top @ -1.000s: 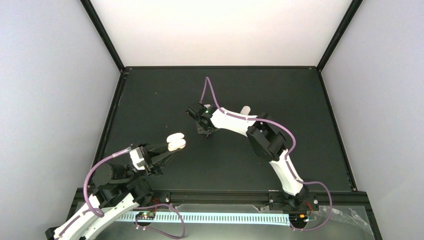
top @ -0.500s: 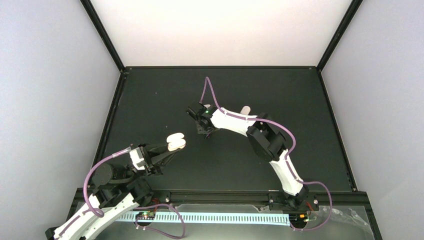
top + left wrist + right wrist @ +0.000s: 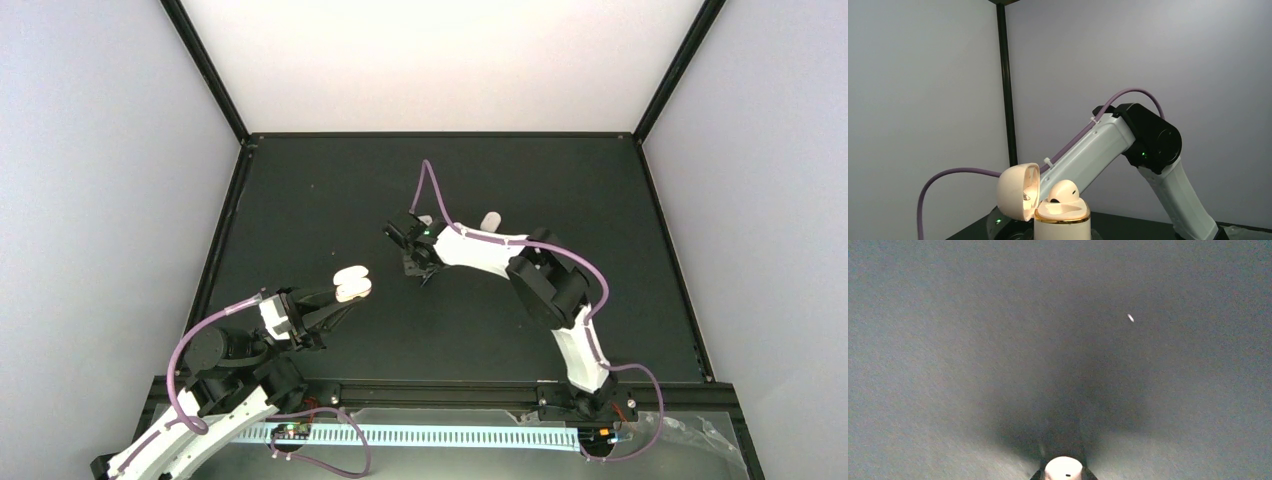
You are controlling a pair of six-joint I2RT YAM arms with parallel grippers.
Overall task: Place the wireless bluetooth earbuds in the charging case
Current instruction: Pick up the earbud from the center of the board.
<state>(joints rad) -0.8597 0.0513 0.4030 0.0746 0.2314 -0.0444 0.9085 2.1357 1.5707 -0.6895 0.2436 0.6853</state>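
My left gripper point(image 3: 343, 298) is shut on the charging case point(image 3: 352, 285) and holds it upright above the mat at the near left. In the left wrist view the case point(image 3: 1062, 223) has a gold rim, and its lid point(image 3: 1017, 192) is swung open to the left. One earbud point(image 3: 1064, 192) sits in a socket of the case. My right gripper point(image 3: 425, 272) points down at the mat's middle, to the right of the case and apart from it. It is shut on another earbud point(image 3: 1063, 468), which shows between its tips in the right wrist view.
A small white object point(image 3: 490, 220) lies on the black mat point(image 3: 300, 200) behind the right forearm. A smaller white bit point(image 3: 425, 218) shows by the right wrist. Black frame rails edge the mat, with grey walls around. A white speck point(image 3: 1130, 317) lies on the mat below the right gripper.
My right arm has shifted a little to the right and towards the near side. The left gripper and the case have not moved.
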